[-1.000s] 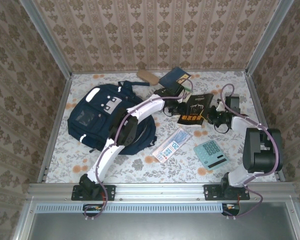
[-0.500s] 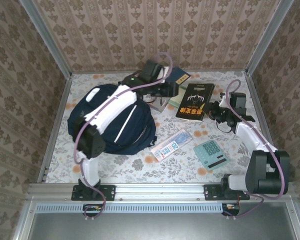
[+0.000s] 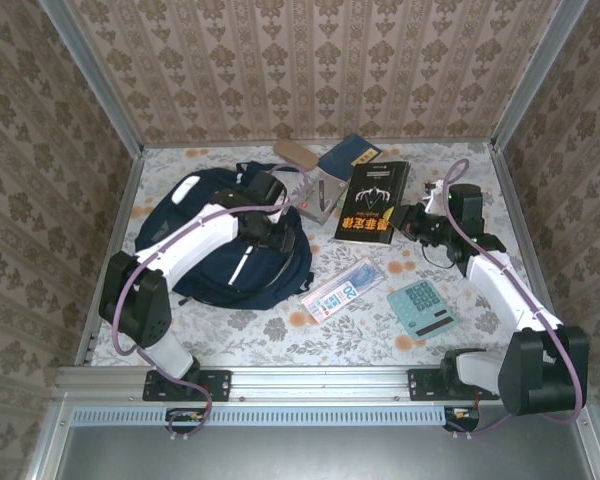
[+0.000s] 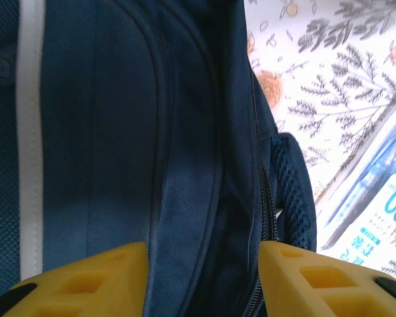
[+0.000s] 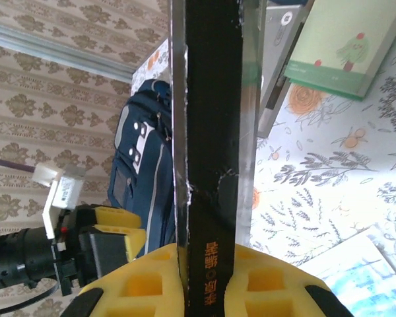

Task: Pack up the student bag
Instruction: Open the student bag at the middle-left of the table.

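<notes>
The student bag [image 3: 190, 240] is lying flat on the floral desk [image 3: 280, 335]. The left pincer [image 4: 201, 249] is poised over the bag's navy fabric by the zipper, its fingers spread wide and gripping nothing. Right of the bag, the right pincer [image 5: 208, 251] is clamping a black book [image 5: 211, 132] by its edge.

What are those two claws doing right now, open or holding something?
Left gripper: open, over the student bag.
Right gripper: closed on the black book.
</notes>
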Available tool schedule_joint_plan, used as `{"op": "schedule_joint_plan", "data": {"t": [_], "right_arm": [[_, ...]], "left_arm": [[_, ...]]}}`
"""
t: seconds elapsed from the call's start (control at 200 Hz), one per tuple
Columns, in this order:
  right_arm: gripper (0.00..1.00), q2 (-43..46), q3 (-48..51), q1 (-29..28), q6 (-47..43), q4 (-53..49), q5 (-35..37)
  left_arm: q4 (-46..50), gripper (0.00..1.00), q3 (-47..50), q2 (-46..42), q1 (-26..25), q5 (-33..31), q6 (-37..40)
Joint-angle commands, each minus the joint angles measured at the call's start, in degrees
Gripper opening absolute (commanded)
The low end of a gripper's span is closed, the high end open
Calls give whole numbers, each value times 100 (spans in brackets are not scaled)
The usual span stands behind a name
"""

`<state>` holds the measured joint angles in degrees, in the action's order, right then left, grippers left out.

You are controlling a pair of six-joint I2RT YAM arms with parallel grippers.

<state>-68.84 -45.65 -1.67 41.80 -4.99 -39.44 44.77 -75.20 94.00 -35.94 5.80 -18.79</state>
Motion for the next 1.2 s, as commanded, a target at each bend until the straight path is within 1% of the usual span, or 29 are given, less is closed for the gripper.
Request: {"op": "schedule_joint_plan", "data": {"t": [0.0,0.07,0.15,0.26,0.475,0.515,0.575,0.645,0.7,0.72,0.83,0.86,0.885,1.065,1.195], "right_arm": [[0,109,-82,-116,90,389,-23],[0,137,-76,-173,83,377,11],[0,190,-67,-208,65,336,38],[0,280,-3,-228,47,272,59],[0,345,144,-237,73,293,66],[0,345,153,-244,74,296,68],[0,337,157,-246,81,297,71],[0,335,153,-254,99,325,68],[0,336,161,-272,113,339,69],[0,336,161,-285,117,341,72],[0,336,163,-359,141,367,82],[0,336,162,-382,160,383,85],[0,336,172,-400,176,396,92],[0,369,147,-598,432,624,106],[0,363,125,-833,741,953,169]], "left_arm": [[-86,48,63,2,-14,184,142],[-118,47,58,108,-15,53,106],[-83,46,70,144,22,-439,28],[-48,46,132,162,114,-924,71],[14,49,118,624,-55,-1143,417],[23,51,111,722,-105,-1205,443],[52,56,81,870,-211,-1312,494],[127,57,26,1015,-321,-1611,526],[219,52,-25,1108,-398,-1879,530],[257,49,-44,1147,-413,-2013,521],[360,19,-94,1164,-425,-2363,510],[374,8,-100,1136,-426,-2443,507],[389,0,-112,1102,-426,-2481,520],[691,0,-488,641,-418,-2653,516],[1108,0,-1132,306,-323,-2652,532]]}}
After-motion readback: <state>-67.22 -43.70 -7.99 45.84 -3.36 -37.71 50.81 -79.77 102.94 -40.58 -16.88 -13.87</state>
